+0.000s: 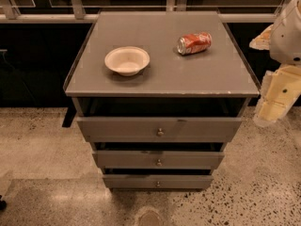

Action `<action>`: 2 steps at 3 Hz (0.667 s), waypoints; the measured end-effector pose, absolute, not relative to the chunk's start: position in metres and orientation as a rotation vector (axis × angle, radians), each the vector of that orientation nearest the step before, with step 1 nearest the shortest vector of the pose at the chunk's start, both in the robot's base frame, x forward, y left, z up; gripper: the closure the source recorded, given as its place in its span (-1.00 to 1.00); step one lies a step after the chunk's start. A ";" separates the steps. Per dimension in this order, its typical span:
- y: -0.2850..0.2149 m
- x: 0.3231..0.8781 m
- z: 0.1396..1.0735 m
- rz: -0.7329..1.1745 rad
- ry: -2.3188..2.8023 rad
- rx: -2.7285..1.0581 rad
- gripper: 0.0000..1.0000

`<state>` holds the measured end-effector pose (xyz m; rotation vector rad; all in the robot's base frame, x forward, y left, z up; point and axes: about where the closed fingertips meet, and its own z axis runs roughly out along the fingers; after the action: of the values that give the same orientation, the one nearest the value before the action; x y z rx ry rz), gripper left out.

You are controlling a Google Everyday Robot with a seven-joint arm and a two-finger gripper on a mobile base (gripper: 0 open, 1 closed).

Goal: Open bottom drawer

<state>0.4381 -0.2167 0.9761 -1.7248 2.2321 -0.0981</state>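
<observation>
The grey cabinet has three drawer fronts stacked in steps. The bottom drawer (157, 181) is the narrowest and lowest front, with a small round metal knob (158, 184) at its centre. It stands out only slightly from the cabinet, and its inside is hidden. My arm's cream-coloured gripper (269, 111) hangs at the right edge of the view, higher than the top drawer. It is well to the right of the cabinet, much higher than the bottom drawer but not over it, and touches nothing.
The wide top drawer (160, 128) and the middle drawer (159, 159) stand out a little further than the bottom one. On the cabinet top (216, 76) sit a white bowl (127, 60) and a red can (194, 43) lying on its side. Speckled floor (254, 192) surrounds the cabinet, and a railing runs behind it.
</observation>
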 end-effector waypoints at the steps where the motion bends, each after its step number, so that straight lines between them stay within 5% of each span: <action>1: -0.217 0.438 0.975 -0.108 2.222 -1.710 -1.00; 2: -0.214 0.420 0.950 -0.045 2.185 -1.665 -1.00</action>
<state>0.4199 -0.2145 0.9497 -1.6653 2.1853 -0.0448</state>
